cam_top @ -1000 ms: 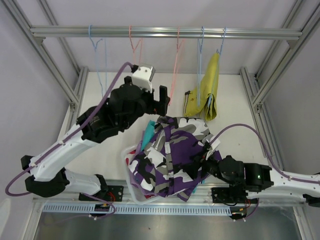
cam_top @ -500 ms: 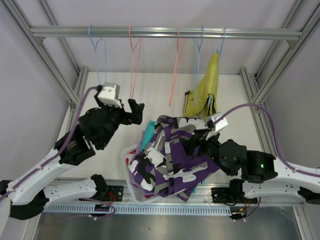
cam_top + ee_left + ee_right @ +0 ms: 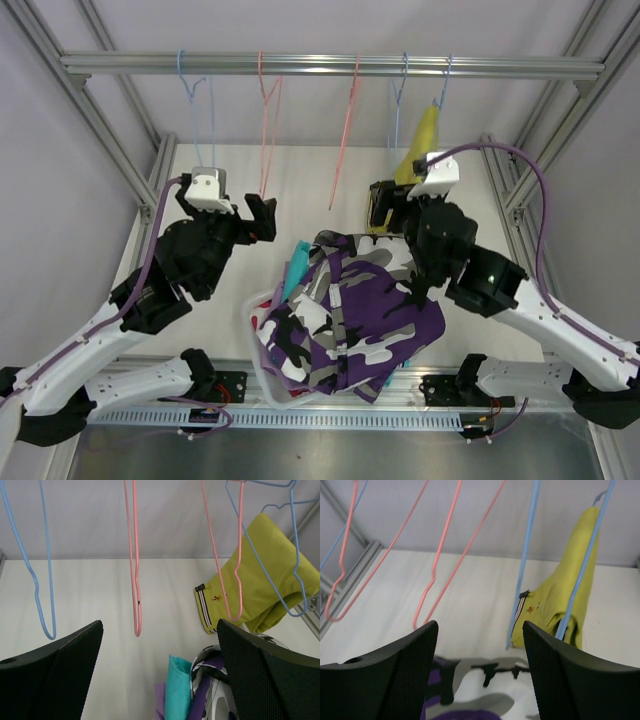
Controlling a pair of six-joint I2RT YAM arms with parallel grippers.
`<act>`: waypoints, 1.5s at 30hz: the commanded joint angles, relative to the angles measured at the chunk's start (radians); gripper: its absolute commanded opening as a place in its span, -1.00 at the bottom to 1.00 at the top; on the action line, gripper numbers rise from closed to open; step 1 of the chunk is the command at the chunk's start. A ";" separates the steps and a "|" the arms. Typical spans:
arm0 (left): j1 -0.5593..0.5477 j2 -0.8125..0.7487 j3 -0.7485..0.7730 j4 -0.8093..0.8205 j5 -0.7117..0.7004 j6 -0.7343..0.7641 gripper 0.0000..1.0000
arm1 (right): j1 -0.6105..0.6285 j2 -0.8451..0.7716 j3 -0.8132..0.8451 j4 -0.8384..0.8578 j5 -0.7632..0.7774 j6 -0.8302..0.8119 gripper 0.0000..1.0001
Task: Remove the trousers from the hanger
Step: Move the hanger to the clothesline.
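Note:
Mustard yellow shorts hang on the rightmost blue hanger; they show in the left wrist view and the right wrist view. Purple-black-white camouflage shorts lie on top of a pile, with teal shorts and a lilac pair under them. The other hangers are bare. My left gripper is open and empty, left of the pile. My right gripper is open and empty, raised just below and in front of the yellow shorts.
Bare hangers hang from the metal rail: one blue, two pink, one blue. A white basket holds the pile. Aluminium frame posts stand at both sides.
My right arm has risen from low beside the pile up to the yellow shorts. My left arm has pulled back left from the pink hangers; the third hanger swings.

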 commanded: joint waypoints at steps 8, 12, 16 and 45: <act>0.097 -0.023 -0.010 0.045 0.007 -0.019 0.99 | -0.271 0.175 0.198 -0.056 -0.356 -0.012 0.44; 0.149 -0.040 -0.018 0.035 0.050 -0.062 0.99 | -0.340 0.213 0.207 -0.056 -0.445 0.005 0.42; 0.195 -0.044 -0.018 0.026 0.076 -0.087 0.99 | -0.374 0.240 0.217 -0.058 -0.486 0.012 0.42; 0.324 -0.044 -0.021 -0.001 0.217 -0.167 0.99 | -0.392 0.220 0.215 -0.096 -0.465 -0.040 0.39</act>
